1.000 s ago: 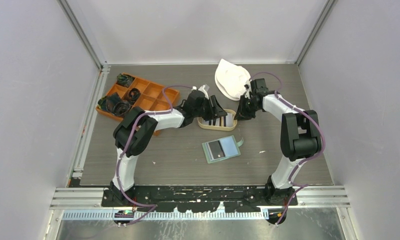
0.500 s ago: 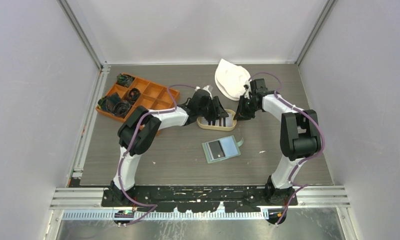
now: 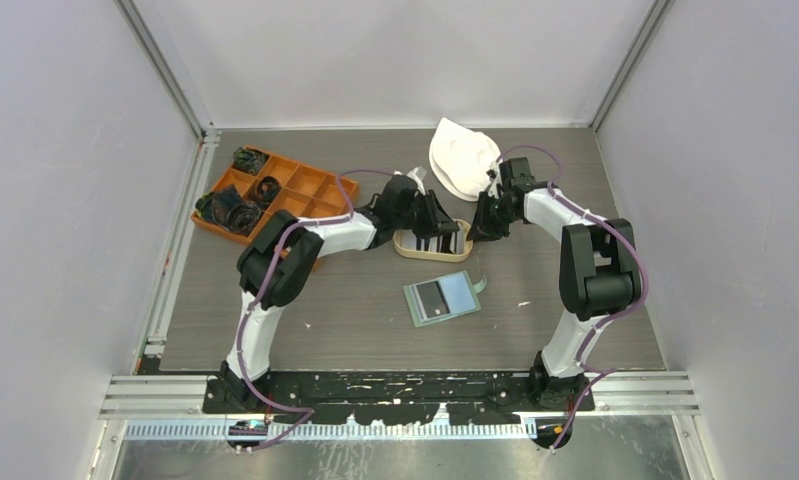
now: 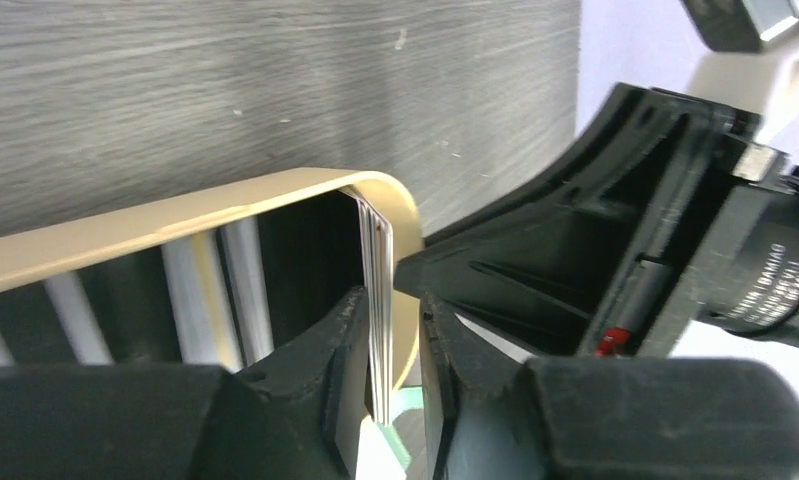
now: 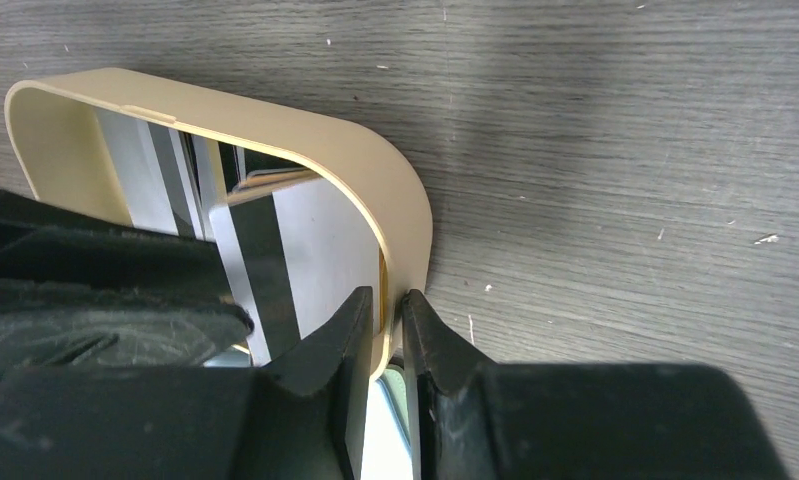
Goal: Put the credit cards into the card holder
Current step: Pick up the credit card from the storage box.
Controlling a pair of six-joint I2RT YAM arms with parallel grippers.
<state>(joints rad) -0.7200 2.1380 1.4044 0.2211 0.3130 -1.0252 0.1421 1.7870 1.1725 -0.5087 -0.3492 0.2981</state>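
Left claw (image 4: 393,300) at the credit cards (image 4: 378,290), right claw (image 5: 385,298) pinning the tray (image 5: 400,190).
Nearest the bases, the card holder (image 3: 443,298) lies open and flat on the table (image 3: 355,320), apart from both arms. Beyond it, the credit cards stand on edge in the tan tray. Left claw is narrowed around the end cards, with the tray wall seemingly outside the gap; can't tell if it bites. Right claw is pinched on the tray's end wall. Cards should be light, stiff and slick: grip the flat faces near the top edge, and expect several to lift together. Left wrist shows the stack edge-on, right wrist a white face with a black stripe; the top view shows white faces and black stripes too. Farthest: orange box (image 3: 275,192), white cloth (image 3: 462,157).
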